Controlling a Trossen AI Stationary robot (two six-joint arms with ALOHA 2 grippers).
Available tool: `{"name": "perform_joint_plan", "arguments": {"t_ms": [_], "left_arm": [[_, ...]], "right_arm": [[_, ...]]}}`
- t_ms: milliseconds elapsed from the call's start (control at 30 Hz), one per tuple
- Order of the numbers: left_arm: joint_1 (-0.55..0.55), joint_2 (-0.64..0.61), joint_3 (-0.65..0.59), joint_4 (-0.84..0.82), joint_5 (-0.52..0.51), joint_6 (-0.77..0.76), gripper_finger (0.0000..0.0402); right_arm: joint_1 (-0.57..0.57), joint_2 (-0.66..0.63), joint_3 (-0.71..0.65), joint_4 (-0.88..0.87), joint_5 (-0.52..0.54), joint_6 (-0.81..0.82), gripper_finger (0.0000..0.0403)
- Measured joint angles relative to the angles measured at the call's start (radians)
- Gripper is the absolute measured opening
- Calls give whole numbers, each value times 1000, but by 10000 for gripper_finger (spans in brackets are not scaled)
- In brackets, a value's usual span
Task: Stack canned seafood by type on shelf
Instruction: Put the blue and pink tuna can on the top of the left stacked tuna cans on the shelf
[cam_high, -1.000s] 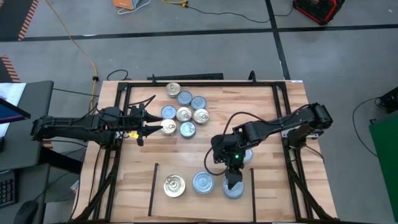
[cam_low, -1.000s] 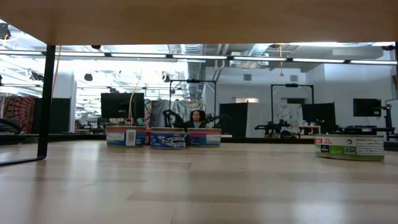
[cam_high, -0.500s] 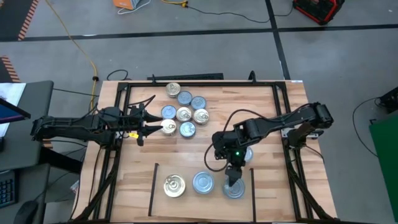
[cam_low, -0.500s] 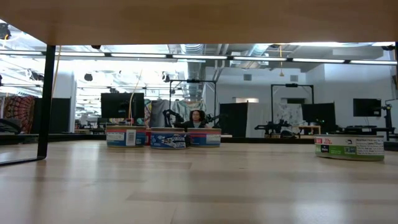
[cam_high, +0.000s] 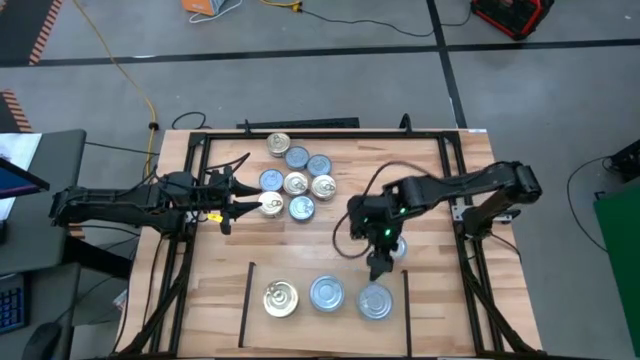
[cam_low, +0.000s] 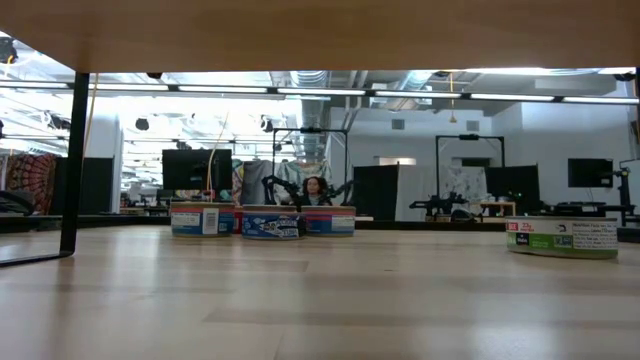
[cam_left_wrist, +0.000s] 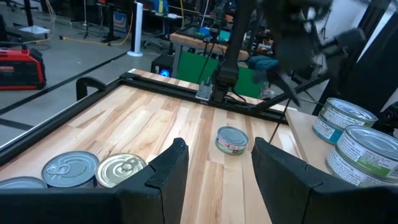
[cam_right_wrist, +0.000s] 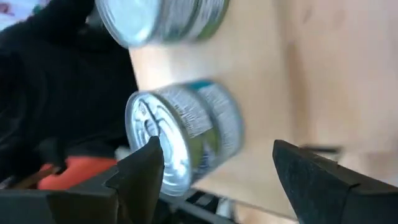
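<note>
The dark left gripper (cam_high: 248, 201) is stretched flat along the table's left side, its fingers part open, well higher than a gold-topped round tin (cam_high: 270, 204) at the edge of a cluster. On the plank shelf (cam_high: 325, 275), three stacks of two flat tins sit upright in a row. The right gripper (cam_high: 380, 268) moves away from the silver-topped, blue-sided right-hand tin (cam_high: 375, 301), fingers spread wide, empty, pointing down.

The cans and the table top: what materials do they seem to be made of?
The cans look like metal: shiny silver or gold lids with pull rings, and printed paper-like labels around the sides. The table top looks like light wood planks, with visible grain and seams, probably with a smooth finish.
</note>
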Motion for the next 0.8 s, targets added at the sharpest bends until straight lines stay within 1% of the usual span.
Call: {"name": "perform_joint_plan", "arguments": {"t_ms": [67,100,133,233,267,367,467,600,633,700,733,800], "left_arm": [[0,0,0,0,0,0,168],[0,0,0,0,-1,0,168],[0,0,0,0,-4,0,168],[0,0,0,-3,-9,6,168],[0,0,0,-5,-9,8,168],[0,1,0,-10,-9,9,168],[0,1,0,-12,-9,8,168],[0,2,0,-11,-30,1,168],[0,7,0,-10,-56,-1,168],[0,21,0,-4,-145,4,168],[0,36,0,-1,-206,8,168],[4,81,0,8,-369,7,168]], "right_arm": [[-14,-37,0,-12,77,-62,323],[-19,-57,-2,-26,135,-97,323],[-21,-77,-10,-41,210,-133,323],[-13,-161,-79,-79,487,-196,322],[-9,-192,-121,-73,544,-196,321],[-3,-279,-273,-5,631,-133,317],[11,-350,-431,43,737,-9,310],[16,-387,-567,124,859,164,304],[19,-387,-584,148,890,184,303],[28,-385,-611,222,984,194,302],[30,-381,-622,257,1042,184,302],[28,-371,-643,321,1157,143,302]]}}
